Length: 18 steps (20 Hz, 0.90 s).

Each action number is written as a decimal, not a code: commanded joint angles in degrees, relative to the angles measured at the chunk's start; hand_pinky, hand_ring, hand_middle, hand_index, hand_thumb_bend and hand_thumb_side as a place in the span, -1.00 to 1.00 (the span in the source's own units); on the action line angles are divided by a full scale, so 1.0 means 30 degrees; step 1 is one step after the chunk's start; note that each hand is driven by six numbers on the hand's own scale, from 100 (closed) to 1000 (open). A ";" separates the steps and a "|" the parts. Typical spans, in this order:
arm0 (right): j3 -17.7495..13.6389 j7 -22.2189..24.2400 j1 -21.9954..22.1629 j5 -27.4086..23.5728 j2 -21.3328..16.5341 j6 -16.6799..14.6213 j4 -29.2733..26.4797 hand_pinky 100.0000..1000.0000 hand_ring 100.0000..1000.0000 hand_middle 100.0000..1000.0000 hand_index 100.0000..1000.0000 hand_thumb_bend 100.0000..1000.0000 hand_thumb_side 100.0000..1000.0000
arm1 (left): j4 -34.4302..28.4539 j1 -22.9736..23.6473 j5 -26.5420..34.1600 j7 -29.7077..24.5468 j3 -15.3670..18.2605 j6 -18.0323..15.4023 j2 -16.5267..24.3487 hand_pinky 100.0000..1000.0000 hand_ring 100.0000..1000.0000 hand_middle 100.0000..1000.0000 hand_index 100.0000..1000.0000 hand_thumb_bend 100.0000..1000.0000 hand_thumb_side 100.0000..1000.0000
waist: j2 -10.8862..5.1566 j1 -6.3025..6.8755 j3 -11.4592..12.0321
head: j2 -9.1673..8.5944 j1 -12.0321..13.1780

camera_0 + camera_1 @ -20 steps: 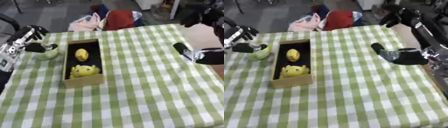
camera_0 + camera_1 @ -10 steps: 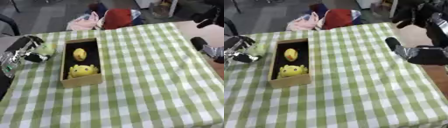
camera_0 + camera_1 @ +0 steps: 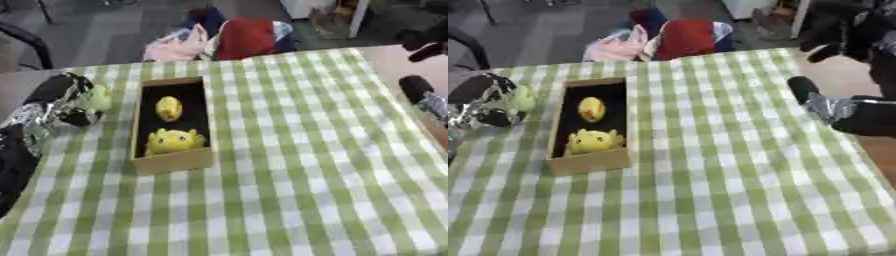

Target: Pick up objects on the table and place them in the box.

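Broadly, the green-checked worktop carries a cardboard box holding a fluffy yellow toy and a yellow egg shape. Left of the box, the left hand curls its fingers round a pale green object; the right hand shows at the right edge, fingers' state unclear.

Even, diffuse indoor light, moderately bright; no glare; both views soft and smeared throughout; the left hand is streaked with blur; the box casts only a faint shadow on the bench; background dimmer.
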 commanded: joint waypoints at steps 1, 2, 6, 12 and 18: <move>-0.0276 -0.0052 -0.0113 -0.0107 -0.0438 -0.0023 -0.0161 0.27 0.43 0.15 0.87 -0.56 -0.65 | -0.1131 -0.0314 -0.1069 0.1079 0.0892 0.0436 0.0357 -0.32 -0.29 -0.40 -0.18 -0.62 -1.00 | -0.0344 -0.0117 0.0087 | -0.0071 -0.0067; -0.0296 -0.0074 -0.0068 -0.0112 -0.0437 -0.0025 -0.0158 0.27 0.43 0.15 0.87 -0.57 -0.64 | -0.1508 -0.0288 -0.1173 0.1409 0.1137 0.0511 0.0340 -0.37 -0.32 -0.45 -0.24 -0.72 -1.00 | -0.0370 -0.0144 0.0129 | -0.0049 -0.0121; -0.0371 -0.0179 0.0102 -0.0148 -0.0425 -0.0002 -0.0091 0.27 0.43 0.15 0.87 -0.58 -0.64 | -0.3039 -0.0105 -0.0327 0.2728 0.1395 0.0513 0.0452 -0.41 -0.36 -0.51 -0.29 -0.88 -1.00 | -0.0507 -0.0218 0.0314 | 0.0013 -0.0311; -0.0436 -0.0245 0.0227 -0.0192 -0.0429 -0.0010 -0.0116 0.27 0.43 0.15 0.87 -0.60 -0.64 | -0.6042 0.0323 0.2559 0.3216 0.0506 -0.0463 0.0641 -0.38 -0.34 -0.51 -0.29 -1.00 -1.00 | -0.0672 -0.0280 0.0436 | 0.0016 -0.0465; -0.0449 -0.0256 0.0246 -0.0229 -0.0393 0.0023 -0.0085 0.27 0.43 0.15 0.87 -0.61 -0.63 | -0.9126 0.0995 0.6140 -0.0522 -0.1788 -0.1679 0.0682 -0.31 -0.29 -0.47 -0.25 -1.00 -1.00 | -0.0739 -0.0307 0.0429 | 0.0005 -0.0481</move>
